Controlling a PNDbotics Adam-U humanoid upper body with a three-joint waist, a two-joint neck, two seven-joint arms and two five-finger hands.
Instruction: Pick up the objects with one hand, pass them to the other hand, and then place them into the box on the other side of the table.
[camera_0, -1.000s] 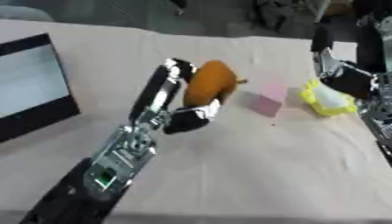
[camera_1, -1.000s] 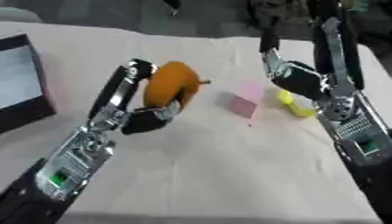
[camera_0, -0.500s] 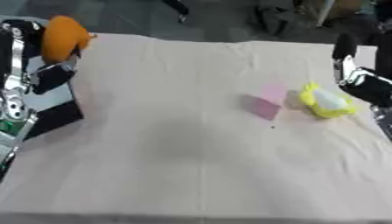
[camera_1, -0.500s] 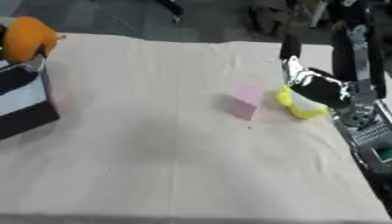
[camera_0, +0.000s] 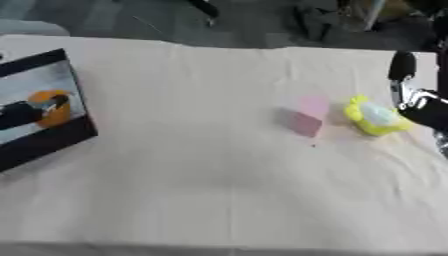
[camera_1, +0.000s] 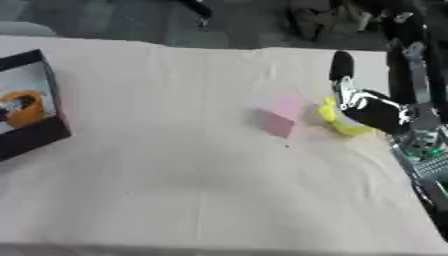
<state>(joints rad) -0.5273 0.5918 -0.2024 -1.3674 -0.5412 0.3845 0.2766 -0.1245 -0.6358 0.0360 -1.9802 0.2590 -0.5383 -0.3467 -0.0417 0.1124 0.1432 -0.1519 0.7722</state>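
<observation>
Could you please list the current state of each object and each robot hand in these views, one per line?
orange object: inside the box, left hand on it.
box: open, at the table's left edge.
pink block: resting on the table, untouched.
yellow object: on the table beside the pink block.
left hand: in the box, holding the orange object.
right hand: raised well above the table, to the right of the yellow object; no contact.

Even, soft light with faint shadows; both views blurred throughout, edges smeared, no glare on the pale cloth (camera_0: 210, 150)
</observation>
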